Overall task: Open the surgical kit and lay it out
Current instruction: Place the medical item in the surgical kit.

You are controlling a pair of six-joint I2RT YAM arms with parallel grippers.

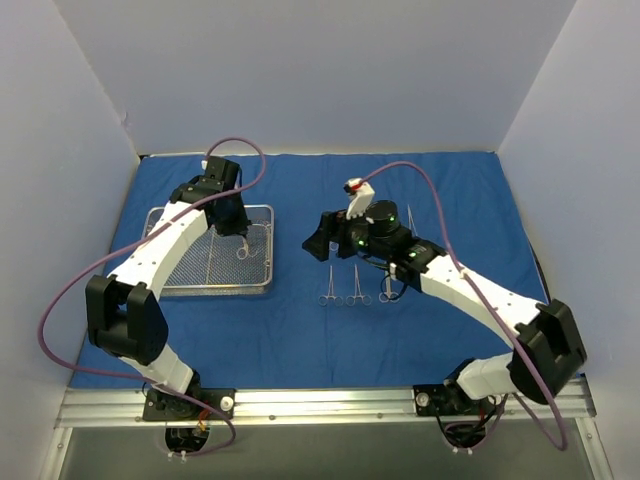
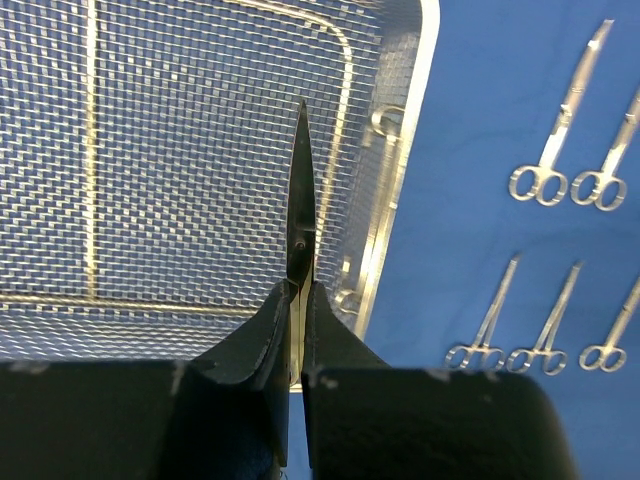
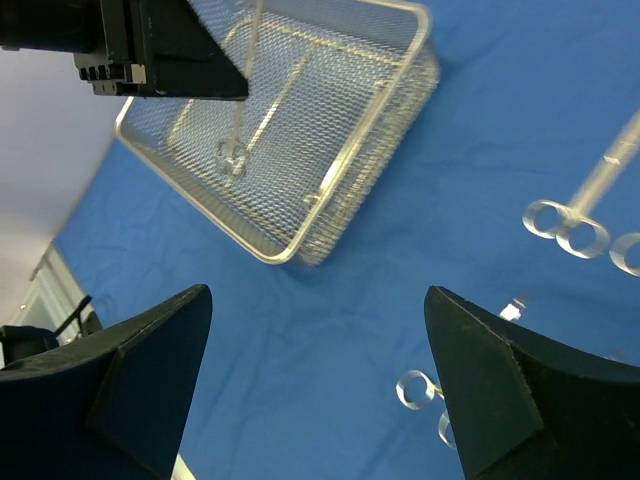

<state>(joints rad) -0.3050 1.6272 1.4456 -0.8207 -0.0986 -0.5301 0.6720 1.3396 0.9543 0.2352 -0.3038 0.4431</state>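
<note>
White-walled bay, blue cloth (image 1: 300,335) under wire-mesh tray (image 1: 215,291), steel instruments (image 1: 357,287) nearby.

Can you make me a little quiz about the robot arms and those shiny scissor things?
1. True or false: the left gripper, above the wire-mesh tray, is shut on a steel instrument.
2. Pick one. The right gripper is: A) open with nothing between its fingers, B) shut on the tray, C) pinching the cloth.
3. Count: in the left wrist view, how many laid-out instruments lie on the blue cloth?

Key: 1 true. 2 A. 3 five, two in the far row and three in the near row.
</note>
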